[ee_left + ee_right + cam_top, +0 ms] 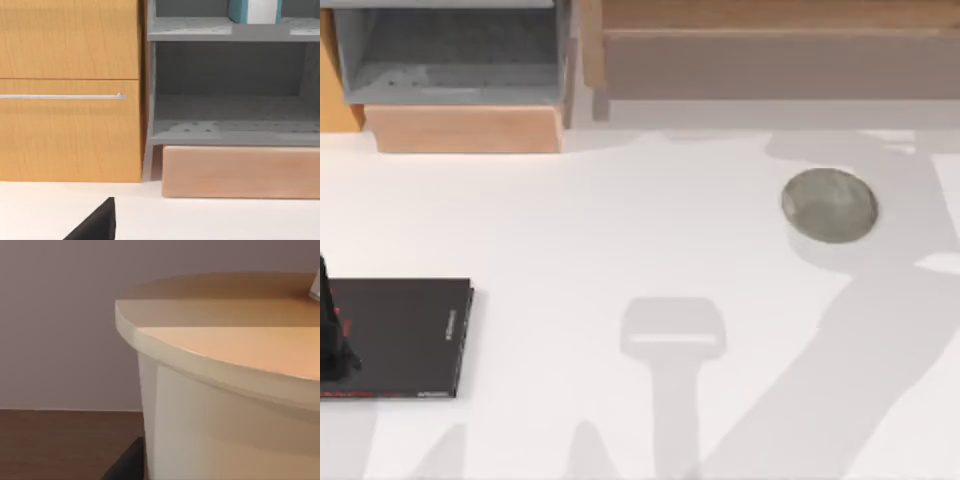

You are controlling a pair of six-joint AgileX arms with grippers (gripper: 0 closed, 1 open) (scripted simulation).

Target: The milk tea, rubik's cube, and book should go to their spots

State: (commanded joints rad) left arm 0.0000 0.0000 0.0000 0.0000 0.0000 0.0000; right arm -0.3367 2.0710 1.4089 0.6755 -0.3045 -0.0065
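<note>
No text I can read anywhere. The black slab (405,335) at the table's left carries a short pale mark running along its right side and red marks along its near edge; both look like print, but neither resolves into letters or numbers. In my left wrist view the teal-blue book (252,11) on the grey shelf shows a plain cover and white pages, no title. The grey disc (829,205) carries mottling, no writing.
</note>
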